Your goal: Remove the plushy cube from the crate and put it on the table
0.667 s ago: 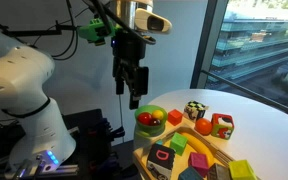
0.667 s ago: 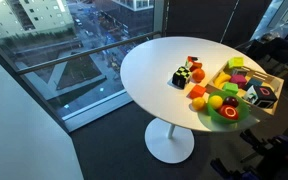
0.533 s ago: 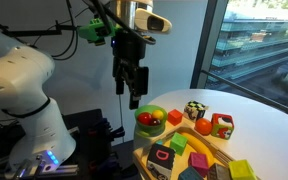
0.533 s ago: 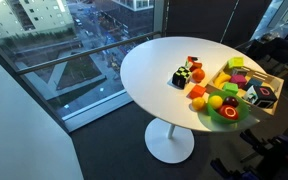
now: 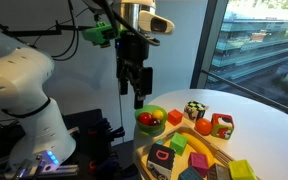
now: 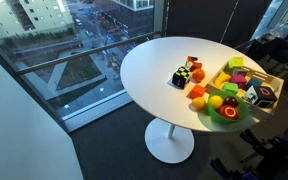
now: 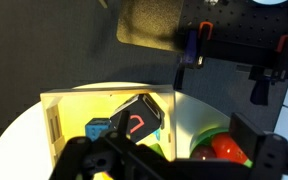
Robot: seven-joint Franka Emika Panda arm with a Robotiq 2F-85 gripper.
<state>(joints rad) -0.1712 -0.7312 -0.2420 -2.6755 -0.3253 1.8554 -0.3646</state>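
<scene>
1. Crate (image 5: 142,158) (image 7: 84,102): shallow light wooden box, open on top, at the table edge on the robot's side. It holds a jumble of coloured blocks.

2. Plushy cube (image 5: 161,158) (image 7: 136,121) (image 6: 267,97): dark and soft, inside the crate at the end nearest the green bowl. A pink letter D faces up. It sits tilted in the wrist view, with a blue block (image 7: 98,128) just beside it. It is not gripped.

3. Green bowl (image 5: 149,130) (image 6: 224,118): on the table just beside the crate, at the same robot-side edge. It holds red and yellow pieces.

4. Orange fruit (image 5: 203,127): on the table behind the crate, near the patterned cube.

5. Red cube (image 5: 222,126) (image 6: 193,63): on the table, outside the crate, toward the middle.

6. Patterned cube (image 5: 194,110) (image 6: 181,78): black, yellow and white, on the table near the red cube.

7. Table (image 5: 254,110) (image 6: 149,70): round and white. Its window-side half is bare in both exterior views.

8. Gripper (image 5: 137,97) (image 7: 174,160): pointing down, hanging well above the robot-side edge, higher than the bowl. Its fingers are spread wide apart, hold nothing and touch nothing.

9. Robot arm (image 5: 24,90): white body, beyond the table edge.
</scene>
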